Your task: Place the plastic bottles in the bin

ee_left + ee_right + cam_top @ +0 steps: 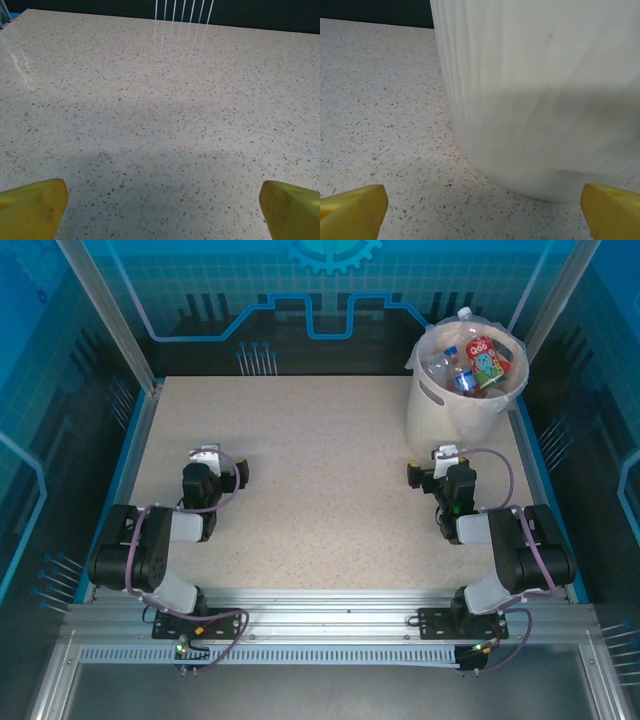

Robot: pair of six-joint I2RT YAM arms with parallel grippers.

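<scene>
Plastic bottles (468, 362) lie in the bin (436, 418) at one o'clock on the worktop (320, 480); left tool (215, 462) and right tool (432, 462) gape wide, empty.

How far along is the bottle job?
Done: plastic bottles are piled inside the bin. In hand: nothing; left fingers and right fingers stand open and empty. Left: the table looks bare, so the job is likely finished.

Cropped top and right, right wrist view: bin (540, 90). Out of sight there: bottles (470, 365). Clipped at bottom edge: left gripper (160, 215) fingertips (30, 207), right gripper (480, 215) fingertips (610, 210).
</scene>
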